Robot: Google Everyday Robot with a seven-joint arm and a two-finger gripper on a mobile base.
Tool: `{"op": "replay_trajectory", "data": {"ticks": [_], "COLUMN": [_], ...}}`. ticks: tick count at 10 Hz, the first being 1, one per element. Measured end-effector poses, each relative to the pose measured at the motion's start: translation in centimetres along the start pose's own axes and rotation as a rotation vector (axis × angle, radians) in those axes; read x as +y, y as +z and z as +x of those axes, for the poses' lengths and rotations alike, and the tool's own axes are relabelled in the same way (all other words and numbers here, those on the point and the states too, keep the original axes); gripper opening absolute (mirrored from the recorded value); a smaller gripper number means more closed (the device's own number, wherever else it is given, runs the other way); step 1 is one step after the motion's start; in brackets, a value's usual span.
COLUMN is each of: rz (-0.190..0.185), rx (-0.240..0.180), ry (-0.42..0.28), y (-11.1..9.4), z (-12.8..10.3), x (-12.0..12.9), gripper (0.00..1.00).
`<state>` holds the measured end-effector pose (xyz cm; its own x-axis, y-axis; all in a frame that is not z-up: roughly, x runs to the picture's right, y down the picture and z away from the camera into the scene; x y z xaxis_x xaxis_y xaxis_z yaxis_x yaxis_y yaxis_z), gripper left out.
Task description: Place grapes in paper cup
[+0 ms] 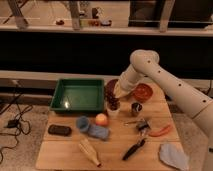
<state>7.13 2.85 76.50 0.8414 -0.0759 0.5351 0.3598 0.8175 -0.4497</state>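
The grapes, a dark reddish-purple bunch, stand upright with their lower end in the mouth of the white paper cup. The cup stands on the wooden table just right of the green tray. My gripper is directly above the cup, at the top of the bunch and touching it or very close to it. The white arm reaches down to it from the upper right.
A green tray is at the left. A red bowl and a metal cup stand to the right of the cup. In front of it are an orange fruit, a blue cup, a blue cloth and a black-handled tool.
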Motion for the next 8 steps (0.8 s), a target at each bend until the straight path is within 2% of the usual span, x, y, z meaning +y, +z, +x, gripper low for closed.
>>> {"op": "replay_trajectory", "data": {"ticks": [8], "rz": [-0.028], "rx": [-0.047], "ry": [0.018], "y": [2.9], "z": [0.9], "x": [2.2], "gripper": [0.00]}}
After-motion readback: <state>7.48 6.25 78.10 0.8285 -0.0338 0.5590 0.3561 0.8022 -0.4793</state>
